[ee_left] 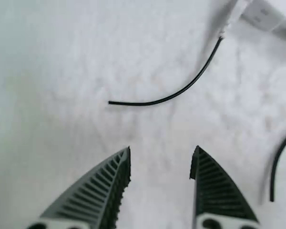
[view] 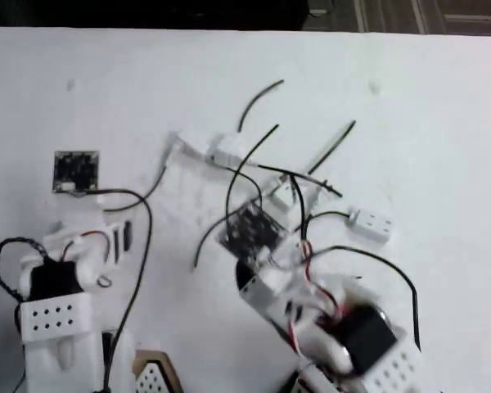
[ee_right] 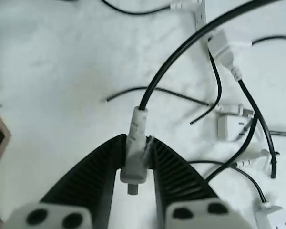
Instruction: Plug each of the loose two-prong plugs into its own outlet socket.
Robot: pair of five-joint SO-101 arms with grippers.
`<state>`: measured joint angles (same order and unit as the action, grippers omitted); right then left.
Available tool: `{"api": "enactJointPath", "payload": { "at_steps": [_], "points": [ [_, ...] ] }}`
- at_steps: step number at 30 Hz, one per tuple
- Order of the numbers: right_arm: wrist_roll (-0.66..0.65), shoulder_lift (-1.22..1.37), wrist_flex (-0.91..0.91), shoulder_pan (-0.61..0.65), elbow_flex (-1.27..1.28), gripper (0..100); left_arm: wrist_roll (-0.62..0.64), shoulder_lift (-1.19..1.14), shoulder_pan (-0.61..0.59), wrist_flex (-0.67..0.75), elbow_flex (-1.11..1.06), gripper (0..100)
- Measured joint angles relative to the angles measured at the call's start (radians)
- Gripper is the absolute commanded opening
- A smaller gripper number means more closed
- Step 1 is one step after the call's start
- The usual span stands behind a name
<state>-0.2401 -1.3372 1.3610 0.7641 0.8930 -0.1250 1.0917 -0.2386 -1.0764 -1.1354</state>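
The left gripper (ee_left: 162, 151) is held wide, empty, over the table (ee_left: 62, 67). A plug (ee_right: 133, 164) is clamped in the right gripper (ee_right: 136, 143). Its prongs should be squared to the slots of the socket (ee_right: 229, 127) beyond before being pressed home.

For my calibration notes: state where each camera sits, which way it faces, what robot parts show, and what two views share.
High view: fixed above, looking down on the table; left arm and right arm at its near edge.
Left wrist view: on the left wrist, facing the table past the open left gripper.
Right wrist view: on the right wrist, facing the table past the right gripper, shut on a grey plug.
Shared: high and left wrist views show the curved black cord.
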Motion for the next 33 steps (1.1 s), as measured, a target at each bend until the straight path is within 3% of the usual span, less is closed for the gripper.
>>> {"api": "enactJointPath", "payload": {
  "at_steps": [10,23,30,33],
  "points": [
    [0.058,-0.192,-0.210,0.060,0.212,1.6,0.163,0.000,0.304,-0.074,0.167,21],
    [0.060,-0.222,-0.493,0.130,0.416,1.6,0.207,0.021,0.471,-0.084,0.187,21],
    [0.060,-0.222,-0.537,0.137,0.465,1.6,0.196,0.324,0.563,-0.084,0.049,21],
    [0.060,-0.222,-0.537,0.137,0.466,1.6,0.121,0.526,0.608,-0.081,-0.043,18]
  ]
}}
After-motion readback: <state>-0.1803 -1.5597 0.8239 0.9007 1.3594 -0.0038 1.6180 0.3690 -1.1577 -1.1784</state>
